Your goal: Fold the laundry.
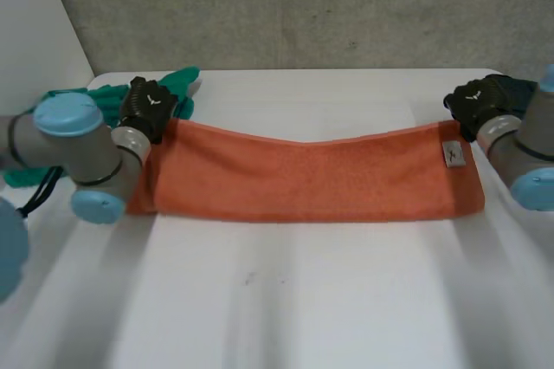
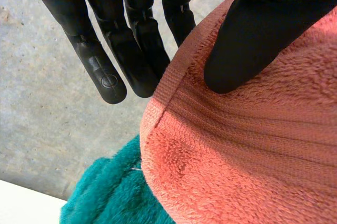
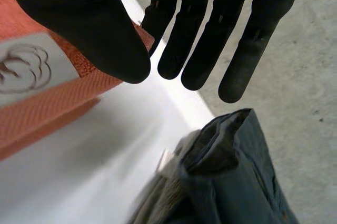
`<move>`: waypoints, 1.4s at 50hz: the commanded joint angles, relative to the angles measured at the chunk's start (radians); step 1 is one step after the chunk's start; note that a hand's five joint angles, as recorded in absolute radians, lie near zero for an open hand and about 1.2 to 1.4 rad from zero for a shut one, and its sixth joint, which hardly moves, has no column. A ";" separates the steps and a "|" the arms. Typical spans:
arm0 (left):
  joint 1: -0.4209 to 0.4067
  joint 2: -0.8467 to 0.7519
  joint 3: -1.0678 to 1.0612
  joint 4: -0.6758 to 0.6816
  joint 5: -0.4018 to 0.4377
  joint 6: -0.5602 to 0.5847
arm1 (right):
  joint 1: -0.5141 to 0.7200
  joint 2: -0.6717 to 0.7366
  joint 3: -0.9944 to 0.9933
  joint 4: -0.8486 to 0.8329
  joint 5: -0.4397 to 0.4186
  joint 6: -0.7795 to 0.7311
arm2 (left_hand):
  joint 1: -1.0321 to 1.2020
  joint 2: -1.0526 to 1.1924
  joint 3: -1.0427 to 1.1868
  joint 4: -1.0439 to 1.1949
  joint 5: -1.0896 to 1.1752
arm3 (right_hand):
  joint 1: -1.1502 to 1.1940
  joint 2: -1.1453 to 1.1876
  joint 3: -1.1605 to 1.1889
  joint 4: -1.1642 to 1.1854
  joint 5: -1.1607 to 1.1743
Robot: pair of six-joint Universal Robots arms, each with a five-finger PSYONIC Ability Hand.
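Left arm (image 1: 67, 131) is sitting closest, left hand (image 1: 149, 107) pinching the towel's (image 1: 303, 174) 10 o'clock corner, right hand (image 1: 474, 100) pinching the 2 o'clock one. Towel's held up off the table (image 1: 303, 300), looking soft and floppy, so corners are working best.

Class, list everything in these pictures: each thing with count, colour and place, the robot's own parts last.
orange towel: one, orange, stretched above the table between the two hands.
label: one, white, on the towel near the right hand.
green cloth: one, green, bunched beside the left hand.
dark garment: one, grey-blue, crumpled by the right hand.
table: one, white, under everything.
left hand: one, black, pinching one towel corner.
right hand: one, black, pinching the corner by the label.
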 commanded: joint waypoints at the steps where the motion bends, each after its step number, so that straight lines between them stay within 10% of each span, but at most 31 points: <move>1: -0.028 -0.153 0.174 -0.002 -0.043 0.002 | 0.020 0.181 -0.226 -0.089 0.084 -0.003 | 0.183 0.156 0.161 0.153 0.197 | 0.288 0.218 0.205 0.195 0.209; 2: -0.034 -0.155 0.174 -0.001 -0.042 -0.001 | 0.025 0.218 -0.287 -0.077 0.112 -0.007 | -0.116 -0.143 -0.139 -0.147 -0.103 | -0.748 -0.818 -0.831 -0.842 -0.827; 3: -0.040 -0.155 0.173 0.001 -0.040 -0.001 | 0.033 0.230 -0.303 -0.064 0.124 -0.009 | -0.768 -0.795 -0.790 -0.798 -0.754 | -0.934 -1.003 -1.016 -1.027 -1.013; 12: -0.104 0.004 0.023 0.036 -0.053 -0.043 | 0.076 0.056 -0.174 0.120 0.161 0.077 | -0.995 -1.022 -1.018 -1.026 -0.982 | -0.934 -1.003 -1.016 -1.027 -1.013; 27: -0.106 0.400 -0.501 0.094 -0.037 -0.247 | -0.081 -0.260 0.419 0.251 -0.161 0.171 | -0.995 -1.022 -1.018 -1.026 -0.982 | -0.686 -0.755 -0.768 -0.779 -0.765; 36: -0.098 0.399 -0.554 0.146 -0.037 -0.251 | -0.102 -0.165 0.443 0.071 -0.153 0.158 | -0.995 -1.022 -1.018 -1.026 -0.982 | -0.463 -0.533 -0.546 -0.557 -0.542; 39: -0.101 0.397 -0.556 0.146 -0.039 -0.253 | -0.107 -0.139 0.420 0.043 -0.126 0.146 | -0.995 -1.022 -1.018 -1.026 -0.982 | 0.287 0.217 0.204 0.193 0.208; 45: -0.104 0.425 -0.580 0.145 -0.039 -0.253 | -0.171 -0.200 0.485 -0.110 0.012 0.097 | -0.995 -1.022 -1.018 -1.026 -0.982 | 0.288 0.218 0.205 0.195 0.209; 56: -0.084 0.523 -0.643 0.146 -0.037 -0.253 | -0.334 -0.322 0.483 -0.075 0.011 -0.361 | -0.995 -1.022 -1.018 -1.026 -0.982 | 0.288 0.218 0.205 0.195 0.209; 70: -0.074 0.560 -0.708 0.143 -0.040 -0.254 | 0.203 -0.328 0.481 -0.349 -0.342 -0.346 | -0.995 -1.022 -1.018 -1.026 -0.982 | 0.288 0.218 0.205 0.195 0.209</move>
